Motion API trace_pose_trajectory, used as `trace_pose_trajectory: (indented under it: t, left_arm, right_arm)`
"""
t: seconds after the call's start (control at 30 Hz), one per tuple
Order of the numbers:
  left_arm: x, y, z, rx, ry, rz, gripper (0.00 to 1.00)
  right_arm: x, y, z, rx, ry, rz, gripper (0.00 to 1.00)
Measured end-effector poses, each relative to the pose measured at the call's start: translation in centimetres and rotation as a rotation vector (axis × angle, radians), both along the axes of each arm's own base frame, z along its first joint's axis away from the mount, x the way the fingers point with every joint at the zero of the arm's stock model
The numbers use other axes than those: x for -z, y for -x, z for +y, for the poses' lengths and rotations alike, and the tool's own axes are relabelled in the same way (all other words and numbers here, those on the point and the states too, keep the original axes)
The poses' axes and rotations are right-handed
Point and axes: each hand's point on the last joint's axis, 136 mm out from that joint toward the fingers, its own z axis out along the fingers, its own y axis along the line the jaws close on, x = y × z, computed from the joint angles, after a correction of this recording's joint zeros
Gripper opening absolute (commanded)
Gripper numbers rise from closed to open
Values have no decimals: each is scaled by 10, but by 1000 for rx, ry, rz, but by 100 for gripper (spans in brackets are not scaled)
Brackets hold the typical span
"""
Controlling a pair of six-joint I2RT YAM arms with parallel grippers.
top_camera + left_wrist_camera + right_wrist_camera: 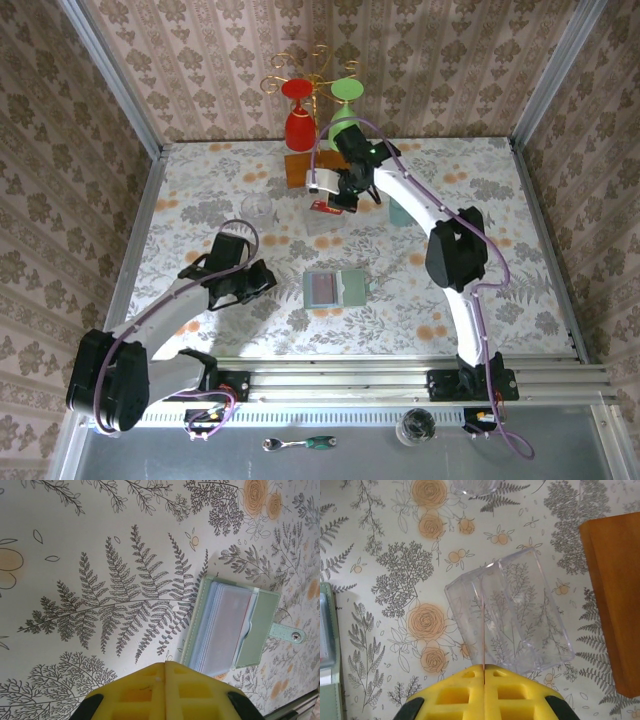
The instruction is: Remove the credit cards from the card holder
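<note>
Right gripper (pixel 484 667): pinching a red credit card (pixel 321 207) edge-on above the clear tray (pixel 510 615), seen from my right wrist camera.
Left gripper (pixel 164 666): yellow fingers pressed together on nothing, hovering over the floral table (pixel 100 540) beside the card holder (pixel 260 630).
Risk, the drop: the card hangs over the tray's near wall and divider. If I release off-centre, I judge it could strike an edge and skid onto the table.
Risk, the holder: nothing pins it down, so a later pull may drag the whole holder instead of freeing a card.
Card holder: lying open mid-table, well apart from the tray. A reddish card (pixel 232 610) shows through its clear sleeves, so I judge at least one card is still to be taken out.
Clear tray: partitioned, standing near the wooden base plate (pixel 615 605). I see no card lying in it.
Held card: thin enough to read almost as a red line between the fingers.
</note>
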Motion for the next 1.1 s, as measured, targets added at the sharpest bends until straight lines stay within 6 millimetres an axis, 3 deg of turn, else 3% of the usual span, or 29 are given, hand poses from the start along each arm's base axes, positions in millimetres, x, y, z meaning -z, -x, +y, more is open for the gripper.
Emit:
trace_pose_trajectory:
  t: [0.3, 0.6, 0.83, 1.1]
  left_arm:
    - [6, 3, 5, -9, -11, 16, 7]
    - [15, 7, 11, -20, -19, 39, 7]
    - [15, 7, 12, -19, -21, 34, 6]
    - [11, 5, 14, -23, -19, 16, 6]
  right_arm:
    - [13, -14, 8, -43, 23, 3, 0]
    - [42, -2, 1, -72, 88, 102, 0]
    - [40, 10, -5, -87, 119, 143, 0]
    - [34, 9, 0, -99, 116, 121, 0]
